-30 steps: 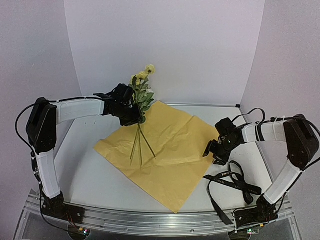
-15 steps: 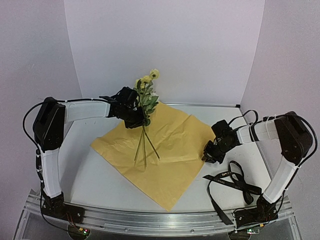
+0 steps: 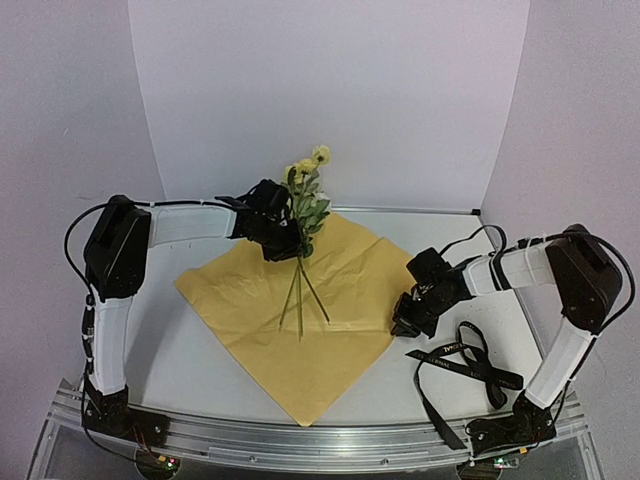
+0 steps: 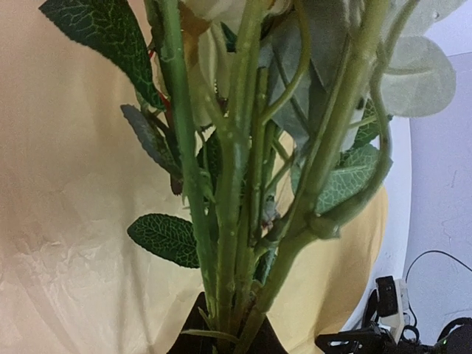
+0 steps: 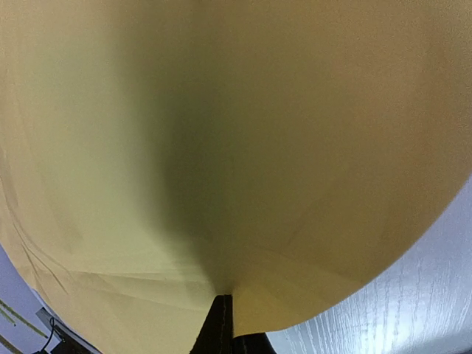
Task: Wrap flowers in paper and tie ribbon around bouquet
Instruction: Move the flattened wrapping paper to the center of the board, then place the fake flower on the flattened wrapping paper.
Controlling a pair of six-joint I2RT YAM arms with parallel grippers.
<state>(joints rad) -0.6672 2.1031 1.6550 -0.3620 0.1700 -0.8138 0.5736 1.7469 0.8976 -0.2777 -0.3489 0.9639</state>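
Black ribbon [image 3: 465, 365] lies looped on the surface [image 3: 180, 370], just off the near right side of the paper [image 3: 250, 300], which is spread flat. Right gripper [image 3: 403, 322] sits at the paper's right corner, jaws closed, pinching its edge. Over the paper's far half the flowers [image 3: 305, 200] stand near upright, stem ends down toward its middle. Left gripper [image 3: 285, 240] has its jaws clamped on the stems.

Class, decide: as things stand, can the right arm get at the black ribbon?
Probably yes, but not at once: the ribbon lies uncovered just beside the right arm, yet its jaws are shut on the edge of the paper.
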